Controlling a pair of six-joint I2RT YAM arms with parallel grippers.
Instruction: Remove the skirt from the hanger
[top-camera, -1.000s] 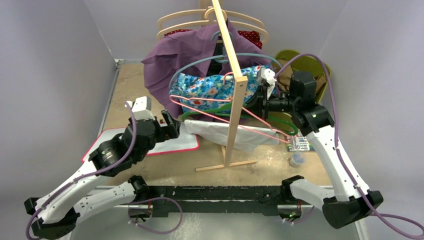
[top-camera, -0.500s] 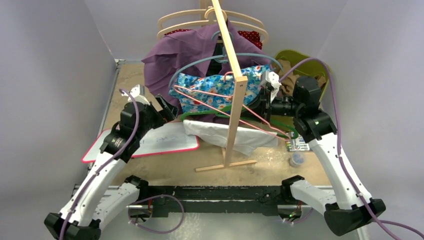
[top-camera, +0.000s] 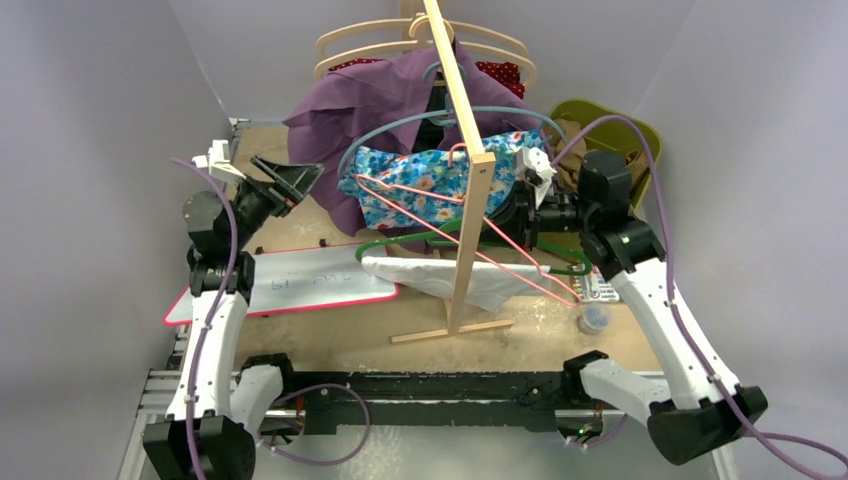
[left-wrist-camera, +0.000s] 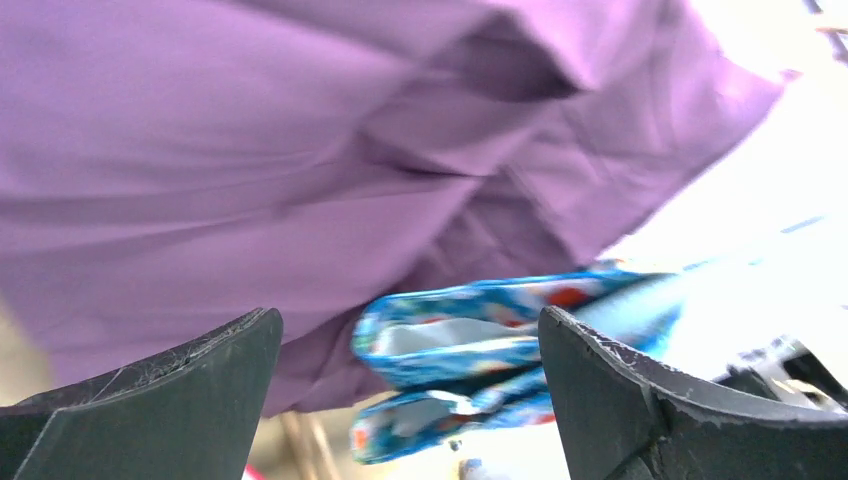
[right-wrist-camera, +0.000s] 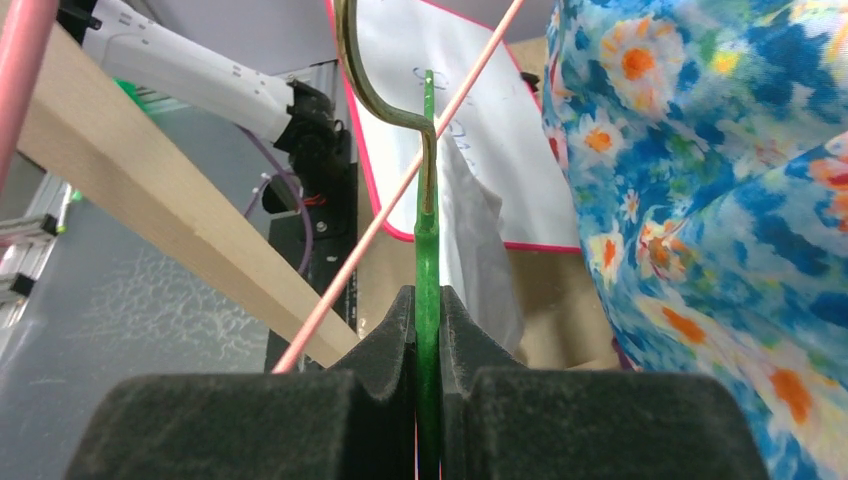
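Observation:
The blue floral skirt (top-camera: 430, 175) hangs bunched beside the wooden stand (top-camera: 465, 200), with a green hanger (top-camera: 420, 238) and a thin pink hanger (top-camera: 450, 215) below it. My right gripper (top-camera: 505, 215) is shut on the green hanger (right-wrist-camera: 428, 250) just under its metal hook, and the skirt (right-wrist-camera: 720, 150) fills the right of that view. My left gripper (top-camera: 290, 178) is open and empty, raised at the left of the purple garment (top-camera: 350, 110). In the left wrist view the skirt's edge (left-wrist-camera: 480, 340) shows between my wide-open fingers (left-wrist-camera: 150, 400), ahead of them and not touched.
A white cloth (top-camera: 440, 275) lies under the hangers. A red-rimmed whiteboard (top-camera: 300, 285) lies front left. Bare wooden hangers (top-camera: 370, 40) hang at the back. An olive bin (top-camera: 600, 120) stands back right. A small cup (top-camera: 593, 320) sits near the right arm.
My left arm has risen and swung back and left, off the whiteboard up beside the purple garment, its gripper open. My right gripper stays shut on the green hanger, shifted slightly.

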